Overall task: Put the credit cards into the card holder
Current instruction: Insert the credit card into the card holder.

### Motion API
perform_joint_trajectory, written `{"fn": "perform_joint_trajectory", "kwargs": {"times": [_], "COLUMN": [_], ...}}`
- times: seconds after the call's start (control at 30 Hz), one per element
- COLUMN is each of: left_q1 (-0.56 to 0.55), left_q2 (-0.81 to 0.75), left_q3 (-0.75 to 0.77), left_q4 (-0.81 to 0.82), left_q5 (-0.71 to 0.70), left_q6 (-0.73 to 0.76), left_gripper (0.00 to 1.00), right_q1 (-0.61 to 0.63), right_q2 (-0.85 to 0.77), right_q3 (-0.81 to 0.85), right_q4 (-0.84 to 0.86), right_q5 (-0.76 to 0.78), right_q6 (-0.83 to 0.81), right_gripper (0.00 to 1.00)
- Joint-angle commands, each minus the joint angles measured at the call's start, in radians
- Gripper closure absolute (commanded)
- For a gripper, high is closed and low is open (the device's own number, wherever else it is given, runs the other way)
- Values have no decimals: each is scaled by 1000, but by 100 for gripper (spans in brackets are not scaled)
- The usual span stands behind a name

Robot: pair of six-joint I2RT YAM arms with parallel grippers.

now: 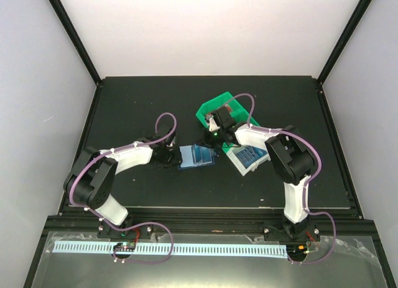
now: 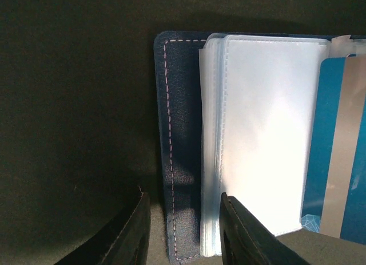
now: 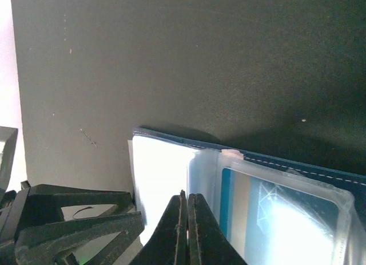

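Left pincer (image 2: 184,219): I am straddling the cover edge of the card holder (image 2: 177,105), wide open, gripping nothing.
Right pincer (image 3: 186,199): pressing shut over its sleeves (image 3: 163,173).

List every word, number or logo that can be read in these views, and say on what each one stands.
No text can be read.
The sleeved card in the card holder shows only a silver stripe and a pale pattern, with no letters.
The loose card in the white bin has marks too small and blurred to read.
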Motion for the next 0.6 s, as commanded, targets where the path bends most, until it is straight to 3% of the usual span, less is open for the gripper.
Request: {"fn": "perform_joint_trajectory", "kwargs": {"times": [0.0,0.2,0.57], "left_q1": [0,-1,-4], "left_q2": [12,50,73], "left_q3": [-38,-20,-20], "left_q4": [-89,-104,-105], "left_q5": [-77,-92,-92], "left_q6": [-5,-9,-7], "left_gripper": [65,66,74], "right_q1": [4,3,5], "right_q2": [-14,-35,33], "right_q3": [1,-18,-12], "right_q4": [-21,-10,45], "right_q5": [52,96,-19], "right_q6": [-17,4,36], "right_gripper": [99,99,99]}}
